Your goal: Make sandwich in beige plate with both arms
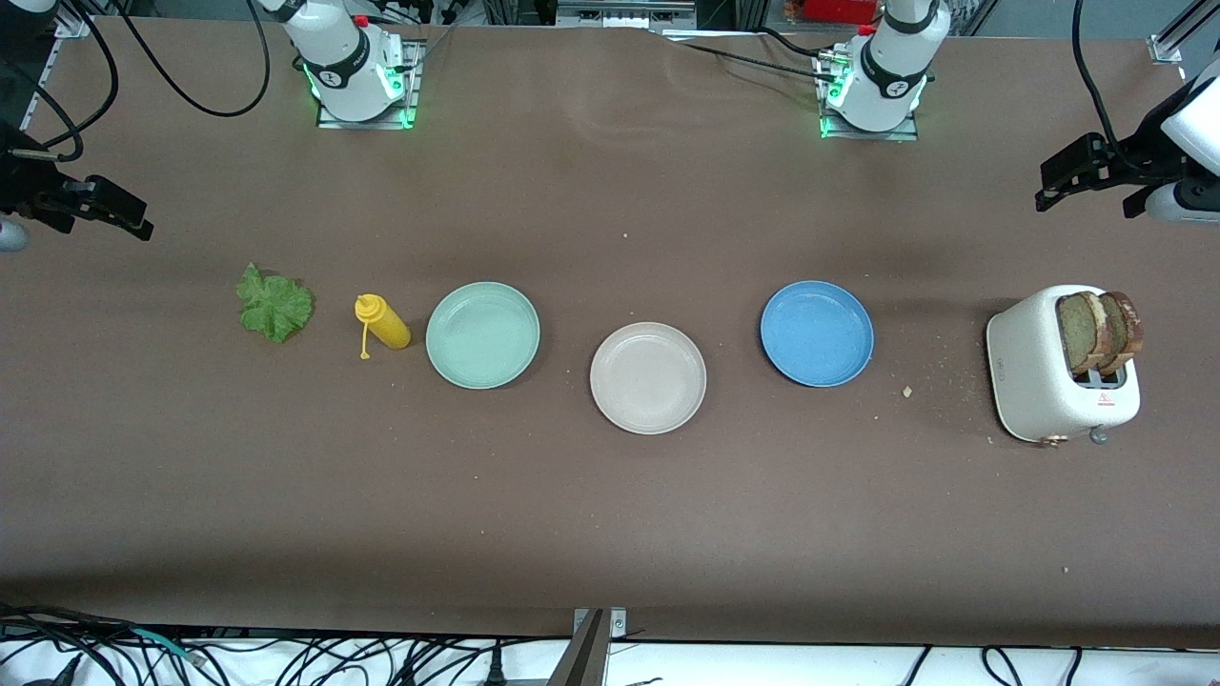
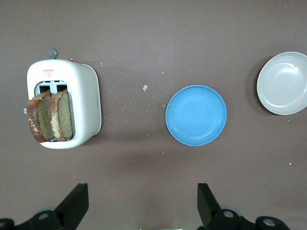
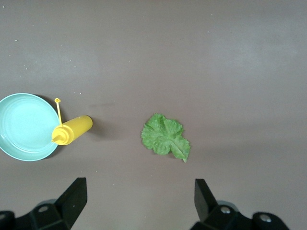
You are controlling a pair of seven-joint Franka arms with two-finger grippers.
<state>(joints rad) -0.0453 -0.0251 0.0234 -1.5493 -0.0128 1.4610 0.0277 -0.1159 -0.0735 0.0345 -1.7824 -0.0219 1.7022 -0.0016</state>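
The beige plate [image 1: 648, 378] sits bare and matte; two browned bread slices [image 1: 1101, 331] stand in the toaster [image 1: 1039, 376]. Left gripper [image 2: 143, 203] and right gripper [image 3: 140, 202] hang spread wide, holding nothing.

A: Can you read any words here?
B: No. The toaster [image 1: 1048, 367] has a small red warning triangle and tiny red print, but the letters are too small to read.

Brown matte table [image 1: 610, 495] carrying, from right arm's end: ruffled green lettuce leaf [image 1: 274, 304], yellow squeeze bottle [image 1: 382, 321], mint-green plate [image 1: 482, 334], beige plate [image 1: 648, 377], blue plate [image 1: 817, 332], white toaster [image 1: 1060, 367].
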